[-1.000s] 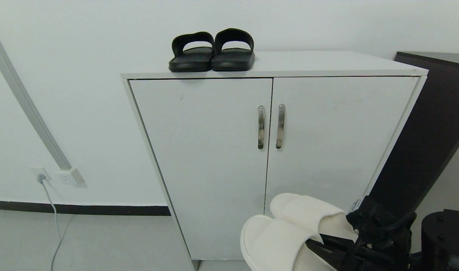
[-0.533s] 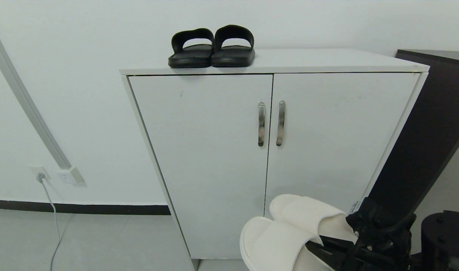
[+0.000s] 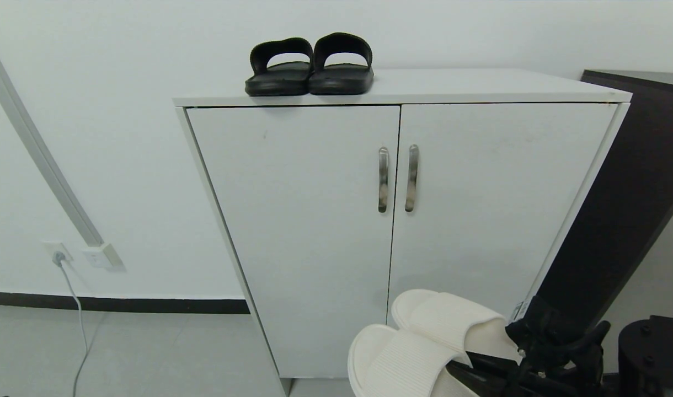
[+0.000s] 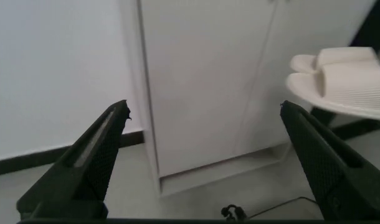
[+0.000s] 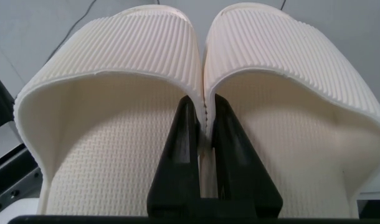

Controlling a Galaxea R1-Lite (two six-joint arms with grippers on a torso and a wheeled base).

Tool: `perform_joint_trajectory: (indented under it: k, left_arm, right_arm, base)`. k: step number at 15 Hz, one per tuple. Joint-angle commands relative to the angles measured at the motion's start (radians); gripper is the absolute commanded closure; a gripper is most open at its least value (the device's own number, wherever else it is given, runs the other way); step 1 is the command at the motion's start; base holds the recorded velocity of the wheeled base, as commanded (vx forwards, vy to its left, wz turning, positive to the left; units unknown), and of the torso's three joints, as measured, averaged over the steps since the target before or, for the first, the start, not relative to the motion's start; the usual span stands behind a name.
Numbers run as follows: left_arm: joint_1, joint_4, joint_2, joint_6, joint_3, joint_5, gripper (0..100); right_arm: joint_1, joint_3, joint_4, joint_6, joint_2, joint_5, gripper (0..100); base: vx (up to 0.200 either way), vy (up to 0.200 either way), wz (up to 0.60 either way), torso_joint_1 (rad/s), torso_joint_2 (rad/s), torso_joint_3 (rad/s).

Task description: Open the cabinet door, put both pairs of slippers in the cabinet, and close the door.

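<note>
A white two-door cabinet (image 3: 314, 231) stands against the wall, both doors closed, with two metal handles (image 3: 383, 179) at the middle. A pair of black slippers (image 3: 310, 66) rests on its top, toward the left. My right gripper (image 5: 202, 124) is shut on the touching inner edges of a pair of white ribbed slippers (image 3: 419, 342), held low in front of the right door. These white slippers (image 4: 339, 78) also appear in the left wrist view, to the side of the cabinet (image 4: 202, 81). My left gripper (image 4: 202, 155) is open, well above the floor, facing the cabinet's left corner.
A dark cabinet (image 3: 634, 182) stands right of the white one. A wall socket (image 3: 58, 255) with a grey cable (image 3: 80, 331) and a slanted cable duct (image 3: 38, 149) are on the wall to the left. Grey floor lies open at the left.
The whole head picture has shifted slightly, so the camera moved. The white slippers and right gripper sit a little lower in the frame.
</note>
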Motion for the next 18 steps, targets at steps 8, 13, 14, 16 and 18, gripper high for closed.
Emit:
perform_joint_trajectory:
  k: [8,13,14,16,18]
  left_arm:
    - [-0.246,-0.493,0.733,-0.054,-0.154,-0.273,0]
    - [-0.425,-0.516,0.883,-0.097,-0.323,-0.150,0]
    - [-0.471,-0.516,0.915,-0.103,-0.356,-0.127,0]
    - [-0.586,-0.514,0.998,-0.138,-0.459,-0.087,0]
    - [-0.654,-0.514,1.082,-0.197,-0.588,-0.046,0]
  right_arm:
    - [0.008,0.001,0.001,-0.001,0.006,0.001,100]
    - [0.008,0.003,0.001,0.001,0.008,0.001,100]
    - [0.008,0.004,0.001,0.001,0.008,0.003,100]
    - [0.008,0.004,0.001,0.001,0.006,0.003,100]
    - [0.008,0.010,0.001,0.002,0.006,0.004,100]
  base:
    - [0.000,0.000,0.00,0.000,0.00,0.000]
    - [0.000,0.000,0.00,0.000,0.00,0.000]
    - [0.000,0.000,0.00,0.000,0.00,0.000]
    - [0.000,0.000,0.00,0.000,0.00,0.000]
    - [0.000,0.000,0.00,0.000,0.00,0.000]
